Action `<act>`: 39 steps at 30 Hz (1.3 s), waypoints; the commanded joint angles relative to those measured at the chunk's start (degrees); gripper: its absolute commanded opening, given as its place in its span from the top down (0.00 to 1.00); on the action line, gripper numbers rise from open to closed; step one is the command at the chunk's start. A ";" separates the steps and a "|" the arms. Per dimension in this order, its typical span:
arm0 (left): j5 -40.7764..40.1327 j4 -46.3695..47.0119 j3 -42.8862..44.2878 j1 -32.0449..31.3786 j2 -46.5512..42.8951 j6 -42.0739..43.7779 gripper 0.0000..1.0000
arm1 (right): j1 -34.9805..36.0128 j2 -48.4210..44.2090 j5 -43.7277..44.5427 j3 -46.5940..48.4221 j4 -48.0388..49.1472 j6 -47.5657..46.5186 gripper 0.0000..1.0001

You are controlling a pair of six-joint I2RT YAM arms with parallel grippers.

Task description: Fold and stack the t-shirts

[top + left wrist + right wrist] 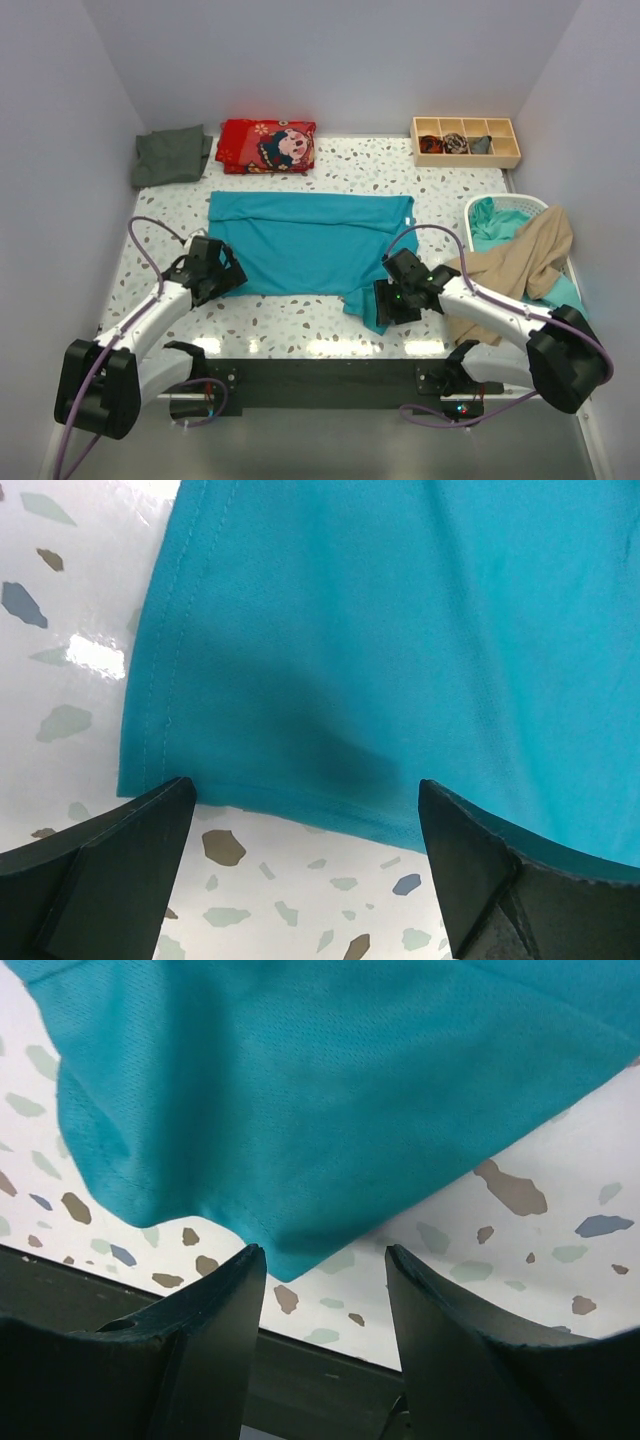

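The teal t-shirt (310, 245) lay stretched left to right. The left gripper (305, 810) gaped wide at its near corner; the right gripper (325, 1260) stood parted, pinching nothing.

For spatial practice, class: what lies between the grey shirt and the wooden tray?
Beside the grey shirt, a folded red cartoon-print cloth, then bare table; top view shows it.

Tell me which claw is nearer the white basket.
Right. The right claw is at the teal shirt's right corner, near the basket; the left claw is at its left corner.
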 commanded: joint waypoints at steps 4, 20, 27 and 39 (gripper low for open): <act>0.26 1.12 -2.85 -1.70 1.41 -3.42 0.13 | 0.13 -0.73 0.06 -1.68 1.87 3.89 0.45; 2.38 4.11 -7.51 -1.79 0.18 -3.95 0.81 | 0.22 2.98 2.08 -2.64 3.28 6.71 1.00; 2.46 4.11 -7.42 -1.88 0.09 -3.60 1.00 | 0.13 -1.25 3.57 -1.50 -0.06 5.92 1.00; 6.24 -3.70 2.76 -1.88 -5.88 -2.11 1.00 | 0.22 -8.81 7.09 4.12 -5.59 3.28 1.00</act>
